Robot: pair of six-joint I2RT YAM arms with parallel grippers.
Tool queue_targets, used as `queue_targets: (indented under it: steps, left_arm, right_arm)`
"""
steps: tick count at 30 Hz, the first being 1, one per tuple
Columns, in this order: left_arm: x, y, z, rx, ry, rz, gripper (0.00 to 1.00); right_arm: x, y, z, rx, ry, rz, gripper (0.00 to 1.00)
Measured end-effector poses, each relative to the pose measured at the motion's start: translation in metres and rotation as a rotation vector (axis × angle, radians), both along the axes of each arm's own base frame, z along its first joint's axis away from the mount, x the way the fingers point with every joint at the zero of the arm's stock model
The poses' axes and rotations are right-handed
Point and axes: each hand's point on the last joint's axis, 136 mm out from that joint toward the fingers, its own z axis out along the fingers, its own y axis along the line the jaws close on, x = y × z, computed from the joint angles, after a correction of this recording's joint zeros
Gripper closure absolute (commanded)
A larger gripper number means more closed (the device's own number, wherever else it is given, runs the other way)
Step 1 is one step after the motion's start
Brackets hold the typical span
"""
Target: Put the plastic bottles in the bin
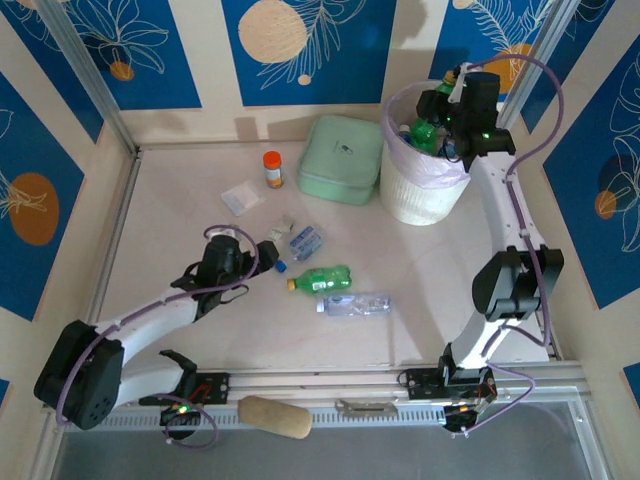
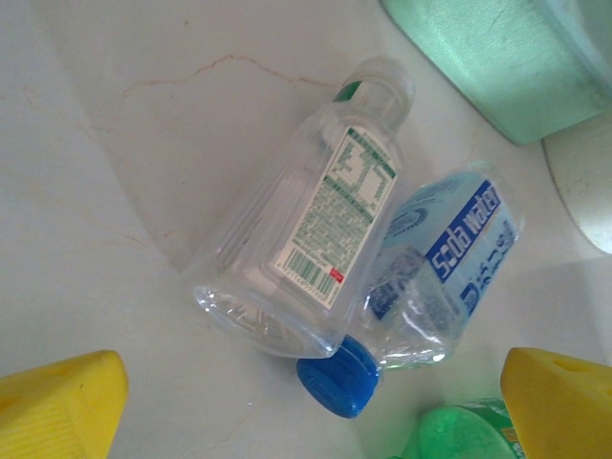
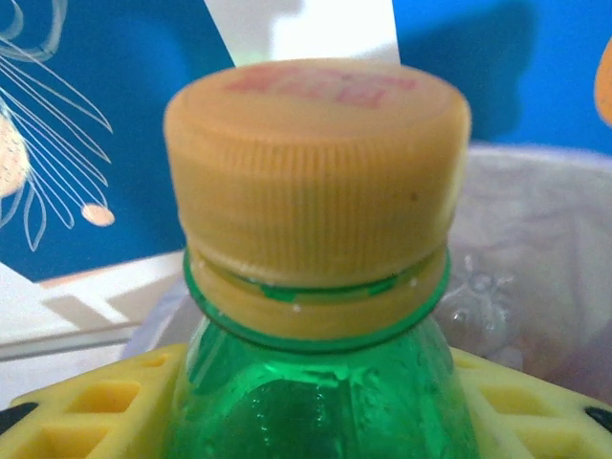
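Flanking our pale table (image 1: 170,210) are blue walls (image 1: 130,50). Our left fingers (image 2: 57,402) gape; our right fingers (image 3: 96,416) clamp a green yellow-capped plastic bottle (image 3: 316,382).

The right end effector (image 1: 453,128) is poised over the bin (image 1: 425,200), the mint green box (image 1: 342,158) just left of the bin, and plastic bottles (image 1: 320,278) lie on the table (image 1: 180,200) farther left.

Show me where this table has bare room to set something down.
Bare: the far left corner behind the small bag and jar; the near strip before the clear bottle. Crowded: the middle, bottles clustered by the left gripper; the back right, box beside bin.
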Motion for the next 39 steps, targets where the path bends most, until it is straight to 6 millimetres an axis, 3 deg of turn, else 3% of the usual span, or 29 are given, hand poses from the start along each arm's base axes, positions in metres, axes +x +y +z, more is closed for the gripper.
queue_targets:
  steps: [3, 7, 11, 15, 21, 27, 31, 34, 39]
  left_arm:
    - [0.000, 0.001, 0.007, -0.005, -0.019, 0.006, 0.00]
    - [-0.001, 0.004, 0.008, -0.001, -0.021, 0.013, 0.00]
    - [-0.002, 0.006, 0.005, 0.009, -0.011, 0.015, 0.01]
    - [-0.003, 0.006, 0.004, 0.013, -0.005, 0.015, 0.00]
    - [-0.004, 0.006, 0.003, 0.016, -0.001, 0.016, 0.00]
    - [-0.003, 0.008, 0.002, 0.030, -0.005, 0.019, 0.00]
    - [0.001, 0.010, 0.001, 0.061, -0.006, 0.012, 0.00]
    - [0.010, 0.012, 0.004, 0.089, -0.014, 0.003, 0.00]
    - [0.030, 0.008, 0.012, 0.131, -0.025, -0.050, 0.00]
  right_arm:
    - [0.011, 0.004, -0.021, 0.024, 0.065, 0.017, 0.44]
    - [0.020, 0.009, -0.027, 0.046, 0.101, 0.033, 0.41]
    - [0.021, 0.010, -0.029, 0.058, 0.127, 0.034, 0.27]
    - [0.019, 0.009, -0.023, 0.058, 0.133, 0.027, 0.08]
    - [0.013, 0.005, 0.002, 0.041, 0.088, 0.013, 0.02]
    - [-0.028, 0.012, 0.032, 0.036, 0.018, 0.032, 0.02]
    - [-0.066, 0.037, 0.047, 0.039, -0.043, 0.093, 0.01]
    - [-0.092, 0.062, 0.040, 0.046, -0.056, 0.163, 0.01]
    - [-0.123, 0.107, 0.000, 0.051, -0.001, 0.280, 0.01]
